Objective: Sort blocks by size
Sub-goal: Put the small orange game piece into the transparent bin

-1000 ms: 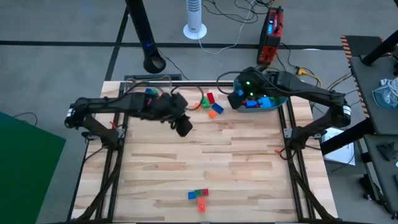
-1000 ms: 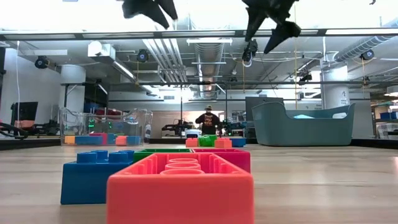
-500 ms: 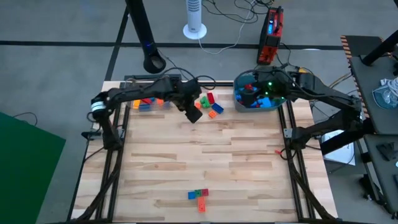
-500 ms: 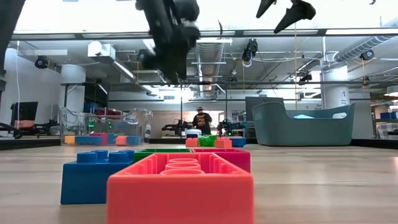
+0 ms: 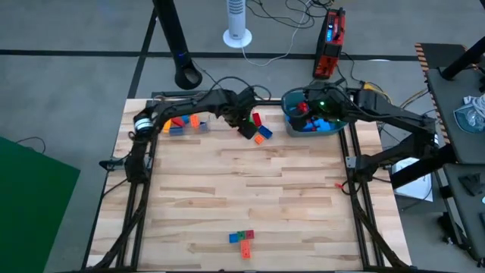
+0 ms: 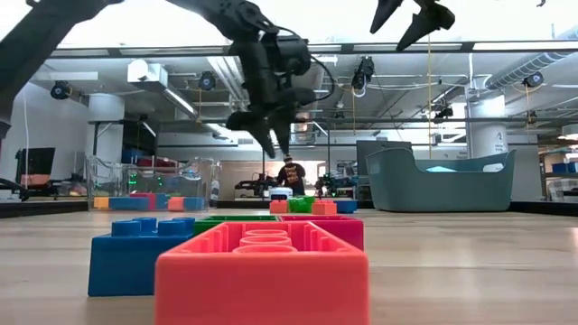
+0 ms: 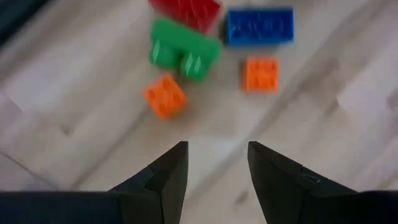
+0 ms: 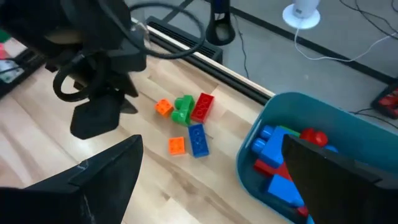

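Note:
A loose cluster of blocks lies on the wooden table near its far edge: red, green, blue and two small orange ones. My left gripper hovers open just above and short of this cluster, touching none of it. The right gripper hangs wide open and empty above the teal tub, which holds blue and red blocks. A few more blocks lie near the table's front edge.
A clear plastic box with several blocks inside stands at the far left, just behind my left arm. The teal tub fills the far right corner. Bare wood spans the table's middle. A person stands far off in the room.
My left gripper has shifted a little farther toward the far edge and right, coming down over the block cluster beside the tub. My right gripper has risen a little above the tub. No block has moved.

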Motion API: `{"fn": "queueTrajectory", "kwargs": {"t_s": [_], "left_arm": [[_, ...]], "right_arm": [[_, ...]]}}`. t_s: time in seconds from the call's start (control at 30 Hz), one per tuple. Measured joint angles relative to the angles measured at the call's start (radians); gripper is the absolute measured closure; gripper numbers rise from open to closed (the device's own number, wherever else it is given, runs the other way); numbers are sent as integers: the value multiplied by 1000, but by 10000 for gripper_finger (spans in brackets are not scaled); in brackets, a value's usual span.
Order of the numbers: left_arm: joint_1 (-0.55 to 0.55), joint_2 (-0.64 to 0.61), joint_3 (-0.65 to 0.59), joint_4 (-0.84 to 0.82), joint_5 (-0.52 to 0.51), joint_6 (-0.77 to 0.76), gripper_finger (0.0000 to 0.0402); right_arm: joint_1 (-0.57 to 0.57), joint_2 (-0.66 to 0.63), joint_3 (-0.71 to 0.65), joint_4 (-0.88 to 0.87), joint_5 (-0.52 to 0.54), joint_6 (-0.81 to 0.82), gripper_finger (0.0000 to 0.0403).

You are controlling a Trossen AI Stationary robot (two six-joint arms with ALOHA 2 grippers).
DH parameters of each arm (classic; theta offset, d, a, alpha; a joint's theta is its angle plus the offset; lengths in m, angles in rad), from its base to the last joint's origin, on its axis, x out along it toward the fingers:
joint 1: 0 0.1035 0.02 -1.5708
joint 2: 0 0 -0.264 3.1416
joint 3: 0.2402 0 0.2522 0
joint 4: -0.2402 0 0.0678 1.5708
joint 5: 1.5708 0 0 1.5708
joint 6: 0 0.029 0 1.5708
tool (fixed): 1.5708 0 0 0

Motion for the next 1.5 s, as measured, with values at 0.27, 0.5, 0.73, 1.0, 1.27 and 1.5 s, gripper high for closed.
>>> {"fn": "queueTrajectory", "kwargs": {"t_s": [0.27, 0.5, 0.73, 1.0, 1.27, 1.5], "left_arm": [[53, 214, 308, -191, -26, 18, 248], [61, 322, 430, -286, -31, 37, 248], [70, 332, 403, -285, -68, 8, 237], [70, 332, 345, -216, -70, 33, 173], [68, 332, 271, -188, -67, 42, 153], [67, 332, 218, -159, -50, 58, 153]], "right_arm": [[5, 5, -4, -1, -17, -16, 30], [16, -2, -5, -1, -18, 8, 30], [22, 6, -5, -1, -19, 1, 30], [22, 6, -6, -1, -19, -18, 30], [22, 6, -11, -2, -19, -2, 30], [22, 6, -13, -1, -19, 5, 30]]}}
